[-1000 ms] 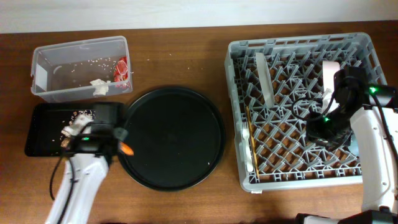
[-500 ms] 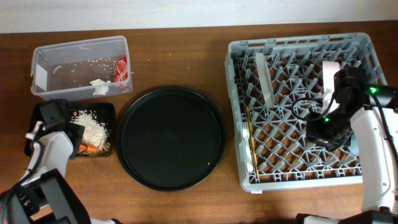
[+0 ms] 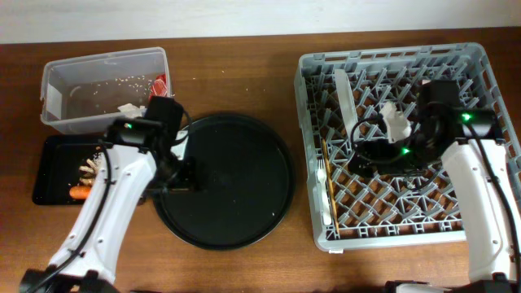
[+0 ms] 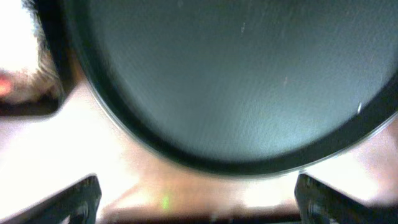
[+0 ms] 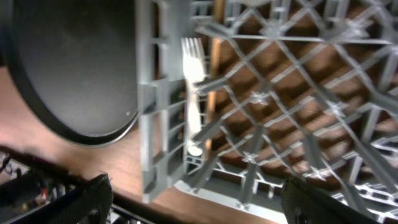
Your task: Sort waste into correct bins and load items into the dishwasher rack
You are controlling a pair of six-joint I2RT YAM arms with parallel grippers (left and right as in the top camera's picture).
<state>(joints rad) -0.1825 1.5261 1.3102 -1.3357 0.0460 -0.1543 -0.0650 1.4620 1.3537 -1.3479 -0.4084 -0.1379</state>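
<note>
The left gripper (image 4: 198, 186) is wide open and empty, over the edge of the round tray (image 3: 236, 191). The carrot (image 3: 79, 194) and rice (image 3: 89, 167) lie in the black tray (image 3: 50, 163) to its left, and the napkin (image 3: 130, 109) and red wrapper (image 3: 159, 85) sit in the tub (image 3: 102, 59) past that. The right gripper (image 5: 198, 185) is open and empty too, above the rack (image 3: 391, 50), with the fork (image 5: 194, 87) and chopstick (image 5: 214, 56) to its left.

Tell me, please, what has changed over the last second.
The left gripper swung right from the black tray to the round tray's left rim; the right gripper slid left toward the middle of the rack. Both are open, holding nothing. The clear tub, fork and chopsticks stayed put.
</note>
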